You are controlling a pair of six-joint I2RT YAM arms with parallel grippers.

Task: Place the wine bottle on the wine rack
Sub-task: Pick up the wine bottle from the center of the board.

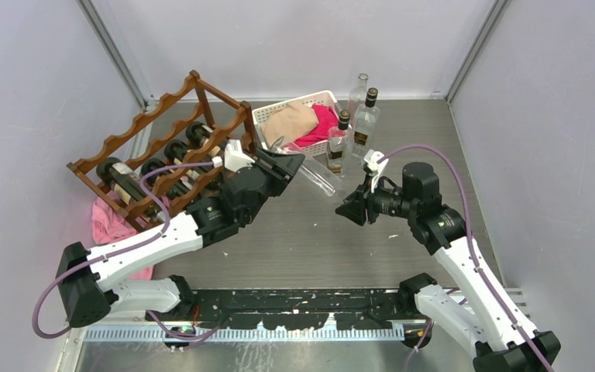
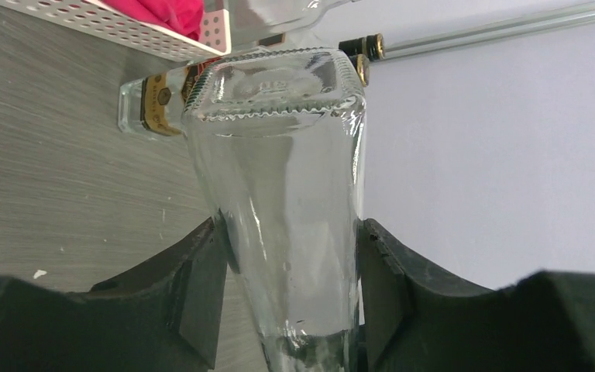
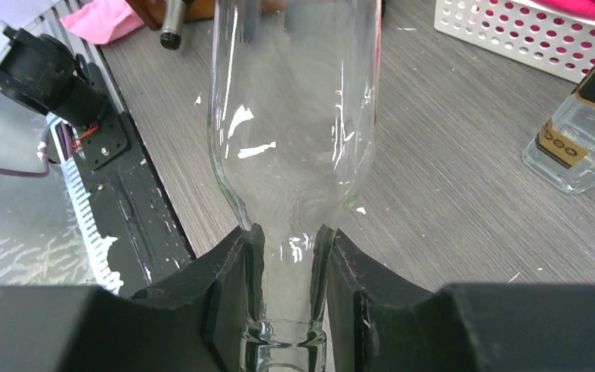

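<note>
A clear glass wine bottle (image 1: pixel 319 178) hangs slanted above the table, held between both arms. My left gripper (image 1: pixel 285 164) is shut on its body near the square base, and in the left wrist view both fingers (image 2: pixel 209 271) press the glass (image 2: pixel 287 194). My right gripper (image 1: pixel 349 205) is shut on the neck. The right wrist view shows the neck pinched at the gripper (image 3: pixel 288 271), with the body (image 3: pixel 294 116) running away from the camera. The reddish-brown wine rack (image 1: pixel 146 118) stands at the back left, just behind the left arm. Dark bottles (image 1: pixel 128 180) lie in it.
A white basket (image 1: pixel 267 116) with beige and pink cloths sits at the back centre. Three glass bottles (image 1: pixel 366 120) stand to its right, close behind the held bottle. A pink cloth (image 1: pixel 112 221) lies beside the rack. Walls close in on both sides.
</note>
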